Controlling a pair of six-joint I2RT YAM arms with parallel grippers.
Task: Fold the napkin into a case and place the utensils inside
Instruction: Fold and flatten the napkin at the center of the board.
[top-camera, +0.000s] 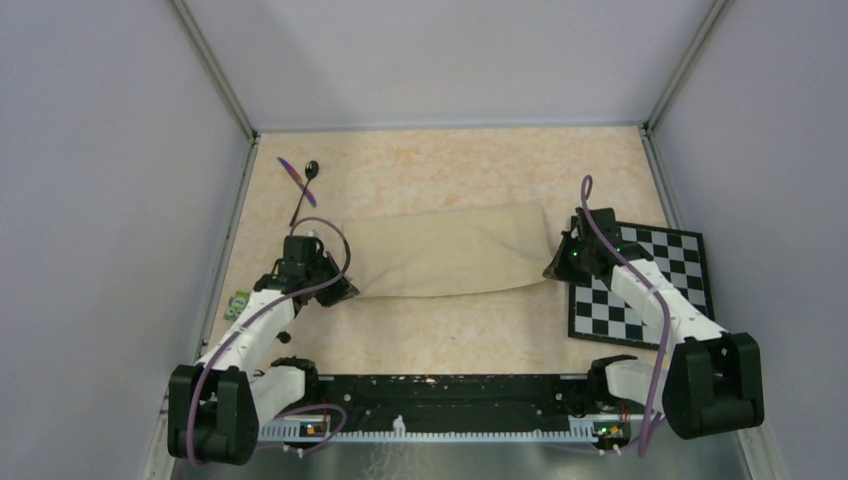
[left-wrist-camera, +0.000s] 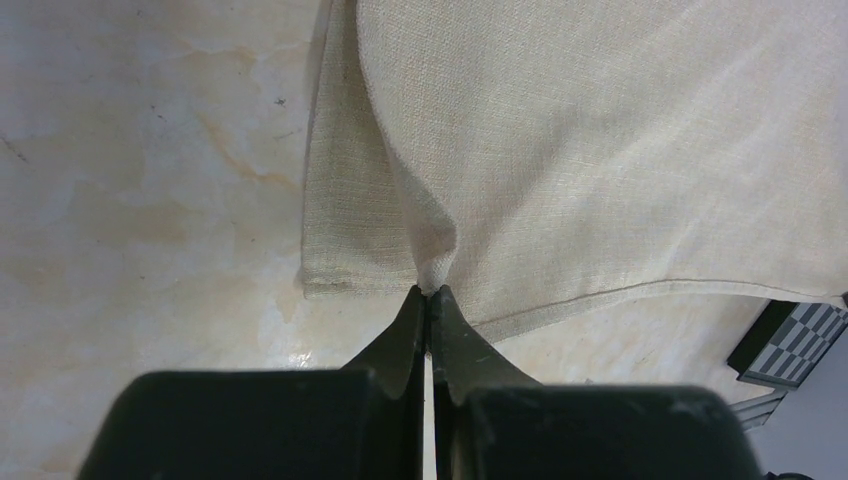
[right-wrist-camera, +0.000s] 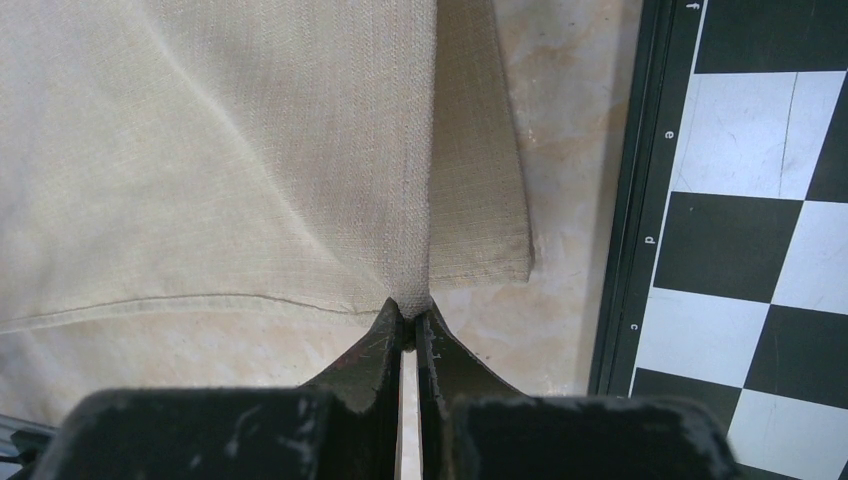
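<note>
The beige-tan napkin (top-camera: 450, 253) lies stretched as a wide band across the middle of the table, folded over on itself. My left gripper (top-camera: 343, 290) is shut on its near left corner, where the cloth (left-wrist-camera: 560, 150) bunches into a pinch at the fingertips (left-wrist-camera: 430, 292). At the other end my right gripper (top-camera: 553, 270) is shut on the near right corner, the napkin (right-wrist-camera: 200, 170) puckering at the tips (right-wrist-camera: 410, 312). The utensils lie at the far left: a black spoon (top-camera: 304, 192) crossed by a thin purple knife (top-camera: 292, 170), well beyond the left gripper.
A black-and-white checkerboard (top-camera: 640, 283) lies at the right, under the right arm; its edge (right-wrist-camera: 640, 200) runs just right of the napkin's end. Metal frame rails border the table left and right. A small green-white item (top-camera: 237, 303) sits at the left edge.
</note>
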